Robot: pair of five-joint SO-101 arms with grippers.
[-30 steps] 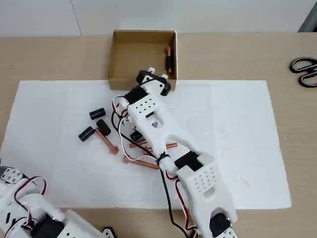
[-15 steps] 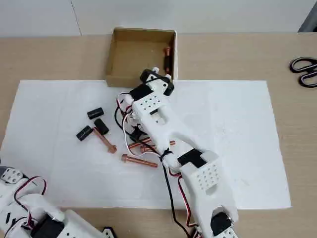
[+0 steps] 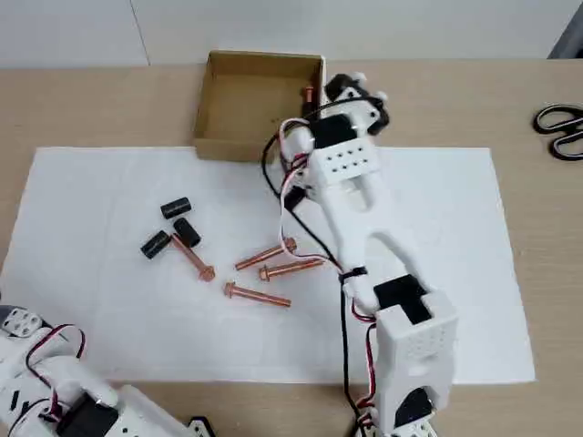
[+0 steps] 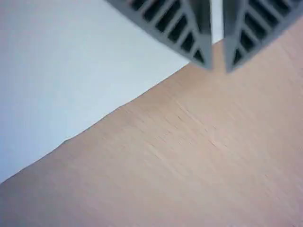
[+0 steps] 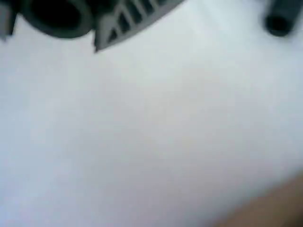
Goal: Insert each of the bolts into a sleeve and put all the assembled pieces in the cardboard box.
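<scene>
Here the right gripper (image 3: 353,95) grips a black sleeve (image 5: 57,16) and hangs at the right wall of the cardboard box (image 3: 206,109). The left gripper (image 4: 217,66), closed to a slit on nothing, hovers over the surface (image 4: 189,165). Four bolts (image 3: 258,295) and three loose sleeves (image 3: 176,208) lie on the white paper (image 3: 437,237), left of that arm.

Scissors (image 3: 562,129) cut by edge; boxed bolt (image 3: 307,93) half-hidden.
</scene>
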